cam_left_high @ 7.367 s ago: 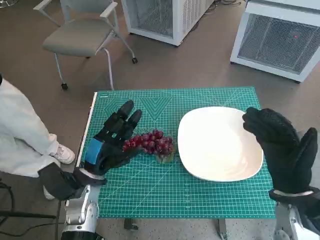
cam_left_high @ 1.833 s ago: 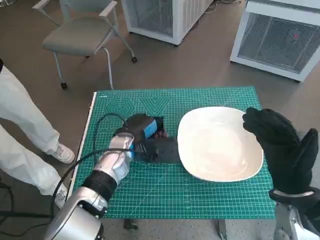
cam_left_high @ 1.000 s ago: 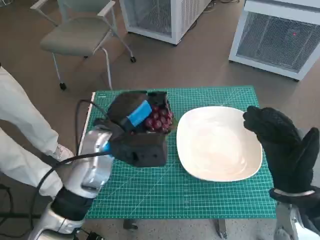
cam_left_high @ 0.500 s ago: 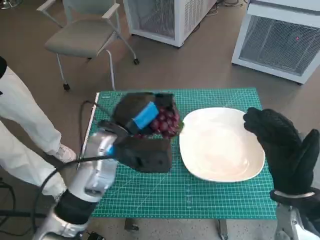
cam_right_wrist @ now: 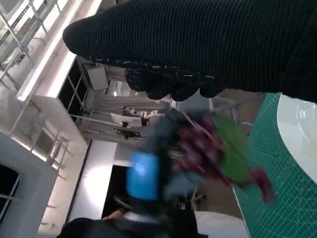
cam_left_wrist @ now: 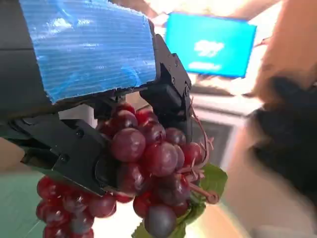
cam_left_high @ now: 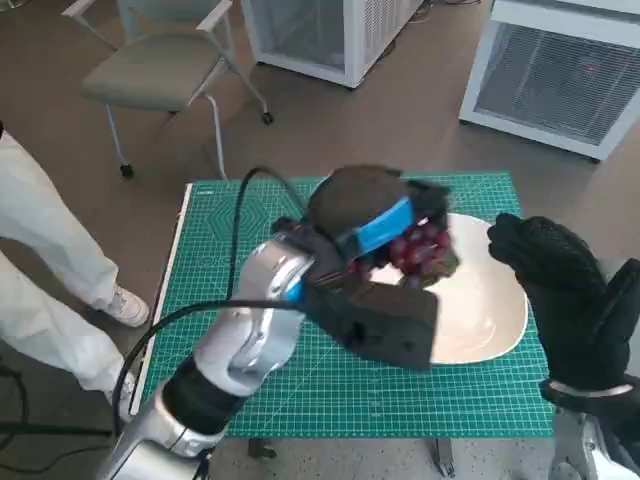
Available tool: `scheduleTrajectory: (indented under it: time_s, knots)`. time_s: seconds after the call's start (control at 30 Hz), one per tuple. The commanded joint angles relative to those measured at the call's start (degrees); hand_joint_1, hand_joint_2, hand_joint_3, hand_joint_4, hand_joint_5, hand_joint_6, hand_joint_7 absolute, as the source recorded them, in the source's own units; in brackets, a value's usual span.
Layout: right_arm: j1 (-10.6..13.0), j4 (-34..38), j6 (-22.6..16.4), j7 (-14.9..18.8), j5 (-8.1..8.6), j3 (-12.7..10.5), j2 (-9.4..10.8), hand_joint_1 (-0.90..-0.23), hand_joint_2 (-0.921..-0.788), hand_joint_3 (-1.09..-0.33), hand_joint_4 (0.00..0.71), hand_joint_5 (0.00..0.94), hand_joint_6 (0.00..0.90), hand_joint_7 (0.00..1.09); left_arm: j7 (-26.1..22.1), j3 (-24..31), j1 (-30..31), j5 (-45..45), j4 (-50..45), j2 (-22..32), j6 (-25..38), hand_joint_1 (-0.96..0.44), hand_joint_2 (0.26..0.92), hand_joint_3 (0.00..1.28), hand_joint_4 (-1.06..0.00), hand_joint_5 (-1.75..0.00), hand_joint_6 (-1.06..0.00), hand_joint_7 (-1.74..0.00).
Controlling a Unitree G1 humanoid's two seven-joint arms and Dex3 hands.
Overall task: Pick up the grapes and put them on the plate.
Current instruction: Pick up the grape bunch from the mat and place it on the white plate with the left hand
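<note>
The grapes point(cam_left_high: 418, 250) are in your left hand point(cam_left_high: 372, 215), which grips the bunch from the side and holds it in the air over the near edge of the white plate point(cam_left_high: 492, 320). So the carrying step is in hand. Next you must lower the bunch to the middle of the plate and only then loosen the fingers point(cam_left_wrist: 64, 148). Your right hand point(cam_left_high: 560, 290) holds nothing, fingers apart, beside the plate above the bench point(cam_left_high: 230, 230).
</note>
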Motion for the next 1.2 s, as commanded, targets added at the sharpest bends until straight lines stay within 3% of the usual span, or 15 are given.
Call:
scheduleTrajectory:
  time_s: [0.03,0.2,0.47,0.8,0.93,1.07,1.13,1.2]
  knots:
    - [1.97,-0.32,1.00,-0.28,0.63,-0.56,-0.01,-0.335,-0.921,-0.621,0.408,0.870,0.219,1.01,1.55,-1.46,-2.75,-0.10,4.95,-2.69,-2.19,0.00,0.858,0.21,-0.65,-1.24,-0.60,-1.19]
    - [2.48,-0.87,0.99,-0.45,0.70,-0.82,0.01,-0.338,-0.921,-0.620,0.407,0.871,0.219,1.01,3.28,-2.03,-4.38,0.05,9.63,-4.32,-4.21,0.00,0.910,0.13,-0.62,-1.26,-0.60,-1.19]
    - [3.09,-1.44,0.60,-1.12,0.33,-1.11,0.31,-0.337,-0.921,-0.618,0.406,0.871,0.218,1.01,5.48,-2.67,-6.14,0.42,16.23,-6.07,-6.28,0.00,0.920,0.13,-0.64,-1.15,-0.55,-1.32]
    - [3.43,-1.56,0.00,-2.35,-0.41,-1.05,0.76,-0.333,-0.921,-0.616,0.408,0.867,0.220,1.01,5.57,-2.45,-7.32,-0.58,20.86,-7.40,-6.84,0.00,0.912,0.13,-0.58,-1.36,-0.63,-1.10]
    - [3.45,-1.50,-0.18,-2.74,-0.83,-1.05,0.94,-0.333,-0.921,-0.616,0.411,0.864,0.221,1.00,4.94,-1.89,-7.55,-1.64,21.98,-7.67,-7.09,0.00,0.914,0.13,-0.59,-1.36,-0.61,-1.10]
    - [3.40,-1.49,-0.27,-3.09,-1.18,-1.00,1.08,-0.332,-0.921,-0.614,0.415,0.862,0.222,1.00,2.86,-1.52,-7.72,-3.26,22.78,-7.65,-7.03,-0.01,0.910,0.14,-0.60,-1.21,-0.53,-1.17]
    - [3.37,-1.47,-0.30,-3.17,-1.28,-0.97,1.14,-0.332,-0.921,-0.613,0.417,0.860,0.222,1.00,1.45,-1.85,-7.72,-3.63,22.87,-7.26,-7.10,-0.03,0.880,0.11,-0.59,-0.93,-0.48,-0.92]
    - [3.35,-1.45,-0.33,-3.19,-1.36,-0.94,1.22,-0.333,-0.921,-0.612,0.419,0.859,0.223,1.00,0.32,-2.43,-7.75,-3.48,23.13,-6.75,-7.54,-0.07,0.839,0.07,-0.56,-0.55,-0.42,-0.53]
